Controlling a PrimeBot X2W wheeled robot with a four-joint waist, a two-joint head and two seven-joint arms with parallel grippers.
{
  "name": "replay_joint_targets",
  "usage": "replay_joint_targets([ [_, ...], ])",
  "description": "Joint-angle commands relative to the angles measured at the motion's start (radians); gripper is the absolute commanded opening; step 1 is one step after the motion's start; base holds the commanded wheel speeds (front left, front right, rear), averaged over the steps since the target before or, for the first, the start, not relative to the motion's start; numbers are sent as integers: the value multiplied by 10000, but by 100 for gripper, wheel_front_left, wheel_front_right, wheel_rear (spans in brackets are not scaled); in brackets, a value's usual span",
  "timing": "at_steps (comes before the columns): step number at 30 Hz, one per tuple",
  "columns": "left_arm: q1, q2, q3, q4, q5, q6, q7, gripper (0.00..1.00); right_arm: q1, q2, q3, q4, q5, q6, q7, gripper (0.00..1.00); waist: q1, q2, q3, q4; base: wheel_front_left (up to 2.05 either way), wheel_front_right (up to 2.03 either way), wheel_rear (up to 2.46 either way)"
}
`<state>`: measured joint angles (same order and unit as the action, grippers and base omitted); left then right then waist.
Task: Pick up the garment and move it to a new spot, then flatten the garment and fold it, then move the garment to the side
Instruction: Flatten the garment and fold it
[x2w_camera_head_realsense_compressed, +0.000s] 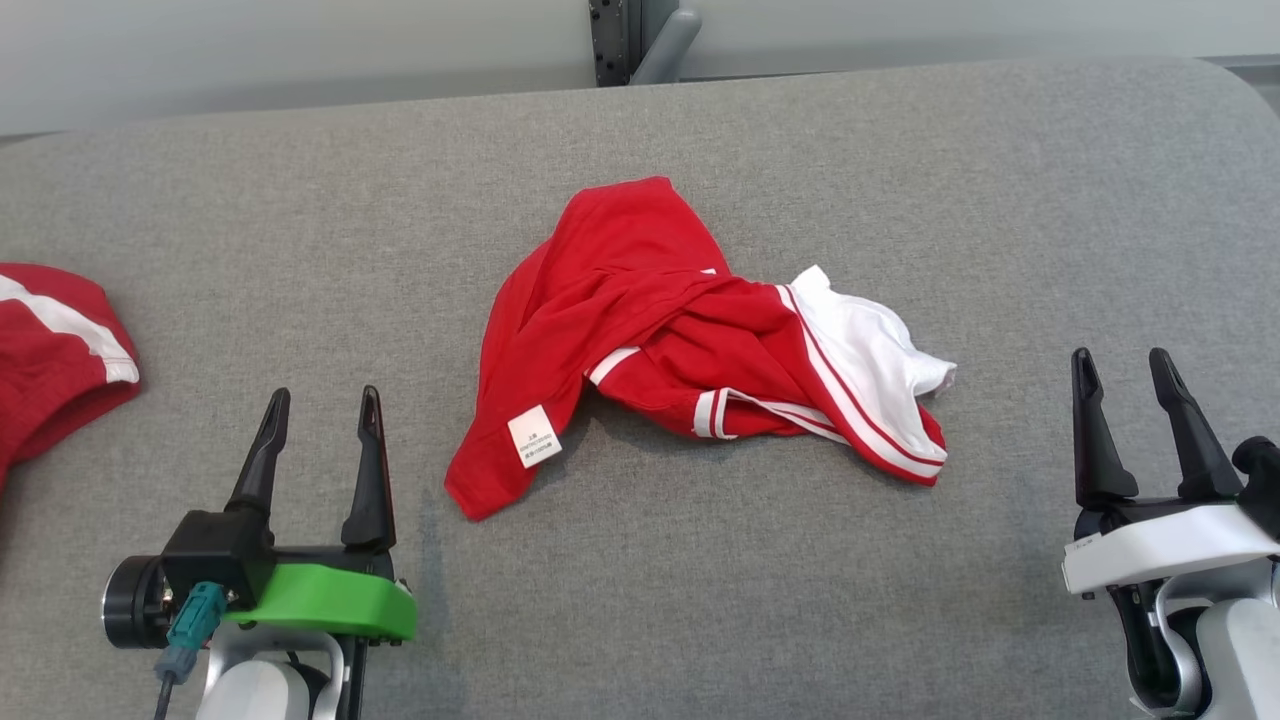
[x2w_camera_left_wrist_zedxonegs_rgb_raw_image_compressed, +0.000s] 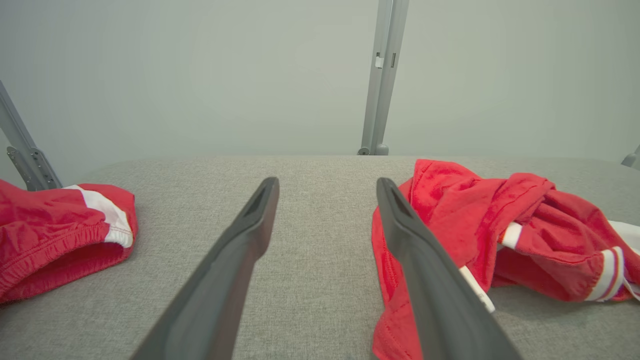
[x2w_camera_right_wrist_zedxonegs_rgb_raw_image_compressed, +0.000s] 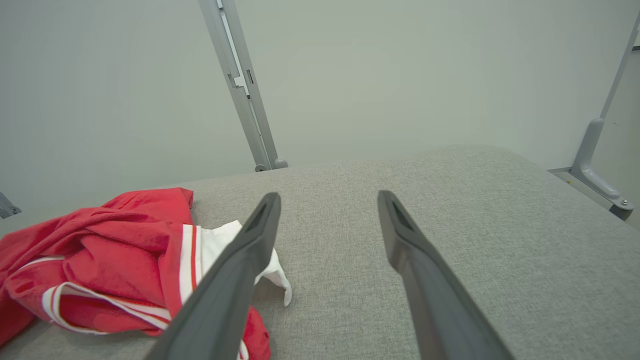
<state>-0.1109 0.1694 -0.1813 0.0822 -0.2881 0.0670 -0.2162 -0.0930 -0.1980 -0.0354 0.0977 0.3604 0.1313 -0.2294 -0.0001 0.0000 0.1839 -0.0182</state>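
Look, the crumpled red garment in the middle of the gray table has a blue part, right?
Not blue. The crumpled red garment in the middle of the gray table has a white part, as the head view shows.

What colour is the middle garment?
Red garment, white stripes and a white panel; clearest in head view.

- No legible txt anywhere.
- White sewn-in label (x2w_camera_head_realsense_compressed: 534, 437) on the red garment (x2w_camera_head_realsense_compressed: 640, 300), at the near-left edge of the heap: a few lines of dark print, too small to read; no brand or nos. made out.
- Same label in left wrist view, partly behind a finger: print not legible.
- Small white sticker (x2w_camera_head_realsense_compressed: 1082, 545) on the white housing of the right gripper (x2w_camera_head_realsense_compressed: 1120, 355), near right: faint marks, unreadable.
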Motion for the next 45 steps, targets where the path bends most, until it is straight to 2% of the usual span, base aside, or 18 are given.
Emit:
replay_joint_targets([
  [1,156,80,4,-41,2,58,19,100,173,47,-52,-62,-64,-10,58,100,1,0,-205,-33,0,0,0],
  [11,394,161,-90,-325,-75,127,212,100,454,267,-119,-307,15,-10,368,100,1,0,-337,11,0,0,0],
  [20,149,144,-209,-407,-109,127,189,100,38,-52,-240,51,323,-10,417,100,1,0,-59,210,0,0,0],
  [24,-78,97,-273,-477,-64,140,124,100,-567,-456,-56,387,450,-10,599,100,1,0,380,361,0,0,0],
  [32,-747,-109,-537,-267,13,-46,-51,100,-2226,-1456,1558,2018,803,-10,1132,100,1,0,1369,853,0,0,0],
  [41,-1133,-323,-633,163,-33,-125,-289,100,-3117,-1881,3648,3866,1434,-12,1398,100,1,0,1696,1185,0,0,0],
  [42,-1142,-334,-632,196,-42,-130,-310,100,-3149,-1861,3810,3995,1524,-10,1429,95,1,0,1697,1195,0,0,0],
  [43,-1140,-335,-616,236,-52,-136,-316,100,-3172,-1887,3955,4109,1555,-10,1411,56,1,0,1690,1198,0,0,0],
  [44,-1141,-333,-606,274,-61,-142,-335,100,-3184,-1927,4076,4192,1599,-4,1385,24,1,0,1681,1194,0,0,0],
  [45,-1146,-338,-600,295,-62,-128,-344,100,-3186,-1959,4208,4263,1661,-4,1434,0,1,0,1670,1189,0,0,0],
])
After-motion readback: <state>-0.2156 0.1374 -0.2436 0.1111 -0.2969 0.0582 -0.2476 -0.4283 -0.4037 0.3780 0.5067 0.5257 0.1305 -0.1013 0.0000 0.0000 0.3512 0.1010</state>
